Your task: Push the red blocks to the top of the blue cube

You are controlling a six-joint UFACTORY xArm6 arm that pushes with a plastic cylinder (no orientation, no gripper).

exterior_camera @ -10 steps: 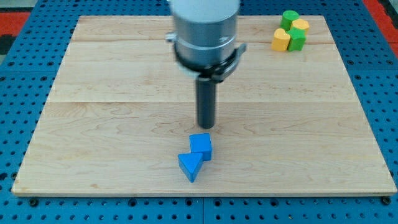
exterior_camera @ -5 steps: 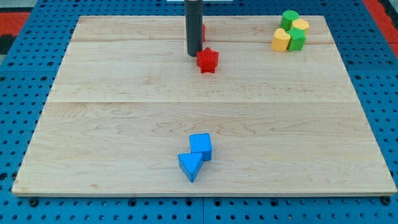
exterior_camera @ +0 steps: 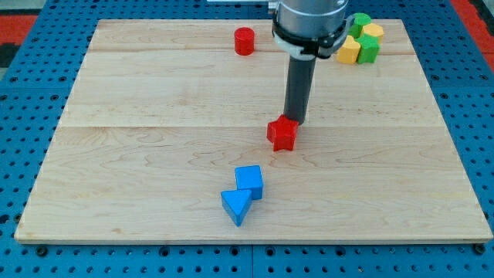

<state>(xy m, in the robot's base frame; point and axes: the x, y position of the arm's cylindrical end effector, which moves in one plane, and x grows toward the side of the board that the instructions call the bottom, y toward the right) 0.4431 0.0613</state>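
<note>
A red star-shaped block lies near the board's middle. My tip touches its upper right side. A red cylinder stands near the view's top, left of the rod. The blue cube sits below and left of the red star block, apart from it. A blue triangular block touches the cube's lower left side.
Two yellow blocks and two green blocks cluster at the top right corner of the wooden board. The arm's grey body hangs over the board's top edge. A blue pegboard surrounds the board.
The rod moved right and down the view, pushing the red star block from near the top toward the middle, closer to the blue cube. The red cylinder is now uncovered.
</note>
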